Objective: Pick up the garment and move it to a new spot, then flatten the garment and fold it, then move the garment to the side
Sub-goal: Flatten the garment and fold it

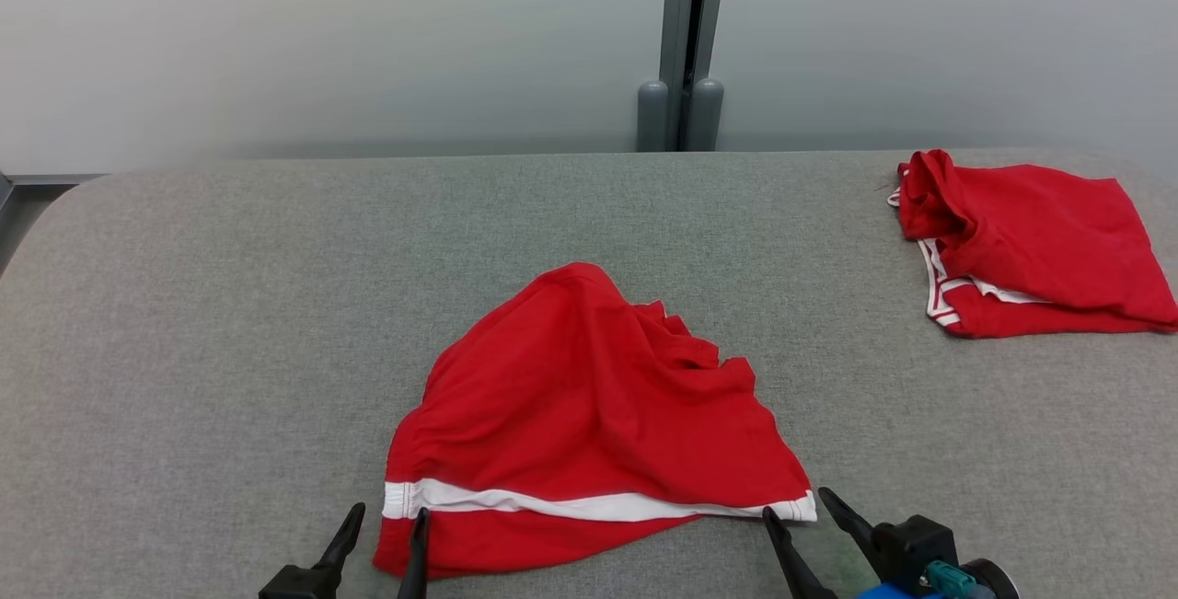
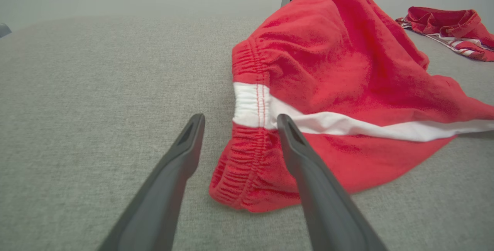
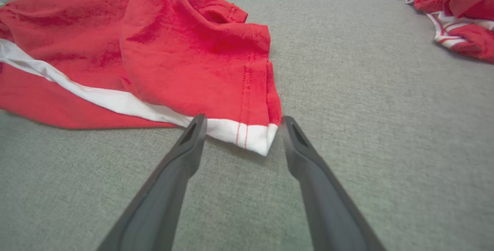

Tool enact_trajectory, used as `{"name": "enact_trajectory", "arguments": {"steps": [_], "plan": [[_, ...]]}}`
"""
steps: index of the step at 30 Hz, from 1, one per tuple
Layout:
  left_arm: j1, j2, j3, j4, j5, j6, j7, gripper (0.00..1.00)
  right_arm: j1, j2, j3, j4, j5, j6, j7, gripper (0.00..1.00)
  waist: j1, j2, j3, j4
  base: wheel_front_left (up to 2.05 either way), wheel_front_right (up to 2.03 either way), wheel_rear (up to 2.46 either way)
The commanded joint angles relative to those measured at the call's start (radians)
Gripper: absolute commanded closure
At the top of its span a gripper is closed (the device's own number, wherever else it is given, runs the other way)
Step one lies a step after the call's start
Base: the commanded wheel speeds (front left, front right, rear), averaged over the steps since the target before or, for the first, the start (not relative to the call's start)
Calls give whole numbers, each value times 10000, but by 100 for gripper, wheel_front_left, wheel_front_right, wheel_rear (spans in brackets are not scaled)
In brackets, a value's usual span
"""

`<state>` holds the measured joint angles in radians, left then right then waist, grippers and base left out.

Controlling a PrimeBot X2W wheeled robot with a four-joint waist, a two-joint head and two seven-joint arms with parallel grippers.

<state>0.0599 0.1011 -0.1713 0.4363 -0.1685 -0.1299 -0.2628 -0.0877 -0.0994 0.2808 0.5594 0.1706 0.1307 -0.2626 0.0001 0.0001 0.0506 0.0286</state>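
Note:
A red garment (image 1: 589, 415) with a white stripe lies crumpled on the grey table near its front middle. My left gripper (image 1: 386, 516) stands open at the garment's lower left corner; in the left wrist view the gathered waistband edge (image 2: 251, 127) lies between the left gripper's (image 2: 240, 122) fingers. My right gripper (image 1: 793, 500) is open at the lower right corner; in the right wrist view the white-striped corner (image 3: 254, 137) sits between the right gripper's (image 3: 243, 123) fingers. Neither gripper has closed on the cloth.
A second red garment (image 1: 1031, 245) with white trim lies folded at the table's back right. A grey post (image 1: 683, 47) rises behind the table's far edge (image 1: 460, 157). Bare grey tabletop (image 1: 212, 305) stretches to the left.

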Motion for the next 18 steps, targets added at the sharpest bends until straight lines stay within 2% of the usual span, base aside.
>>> {"name": "enact_trajectory", "arguments": {"steps": [1,10,18], "plan": [[-285,92,-53,135,-140,-11,-23,0,-294,-100,145,317,138,1,-27,0,-1,-1,73,56,0,0,0],[-842,225,-515,691,-591,-12,-23,0,-1058,-283,1040,1446,538,1,-27,0,-1,-1,272,152,0,0,0],[-1339,429,-1105,1306,-1001,-12,-23,0,-1474,-348,1693,1757,983,1,-25,0,-1,-1,409,135,0,0,0]]}}
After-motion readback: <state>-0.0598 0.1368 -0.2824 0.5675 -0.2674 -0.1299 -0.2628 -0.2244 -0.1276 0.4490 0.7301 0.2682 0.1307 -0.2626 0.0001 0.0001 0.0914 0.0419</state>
